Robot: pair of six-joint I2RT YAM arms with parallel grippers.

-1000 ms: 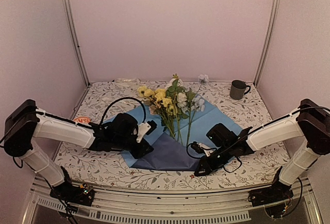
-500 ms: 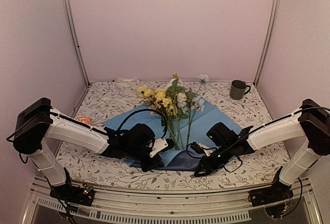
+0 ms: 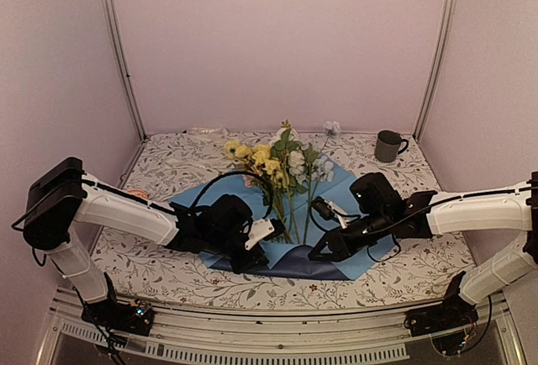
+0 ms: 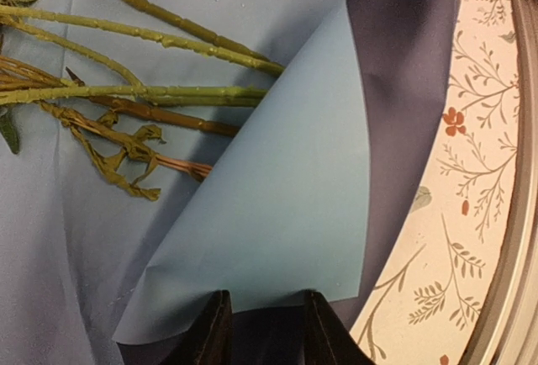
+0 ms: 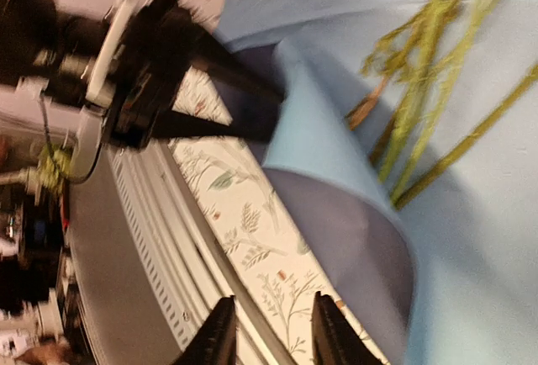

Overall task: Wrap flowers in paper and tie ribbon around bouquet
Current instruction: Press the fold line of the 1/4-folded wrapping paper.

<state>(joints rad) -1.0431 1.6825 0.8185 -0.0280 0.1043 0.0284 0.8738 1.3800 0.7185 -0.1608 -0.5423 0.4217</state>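
**Hidden or unclear.** Orange-edged item (image 3: 134, 193) at the left of the worktop (image 3: 420, 251), mostly covered by the left arm; not identifiable. Pale crumpled item (image 3: 204, 132) at the far edge, too small to name. Right wrist view blurred throughout. Bloom heads out of frame in both wrist views. Lower stem ends covered by a folded flap of paper.

**Task items.** The flowers (image 3: 282, 167) lying mid-worktop on the paper (image 4: 286, 180), blooms toward the far wall, stems (image 4: 168, 92) pointing toward the arms. Near corner of the paper turned over the stem ends in a raised, curved flap, navy face showing at the curl.

**Left tool** (image 4: 262, 331). Fingers parted, tips at the near edge of the flap. Light blue edge and navy layer filling the gap. Firm pinch not confirmable.

**Right tool** (image 5: 271, 331). Fingers spread, nothing between them, near the flap over the front of the worktop.

**Surroundings.** Grey mug (image 3: 387, 145) upright at the far right, well apart from the paper. Both forearms low across the near half, flanking the stems. Grooved metal rail (image 5: 143, 239) along the front edge.

**Materials.** Paper smooth and matte, light blue on one side, dark navy on the other. Stems green and knobbly, one brownish with ragged leaf scraps. Blooms yellow, white and pale. Worktop cloth cream with a sprig-and-leaf print.
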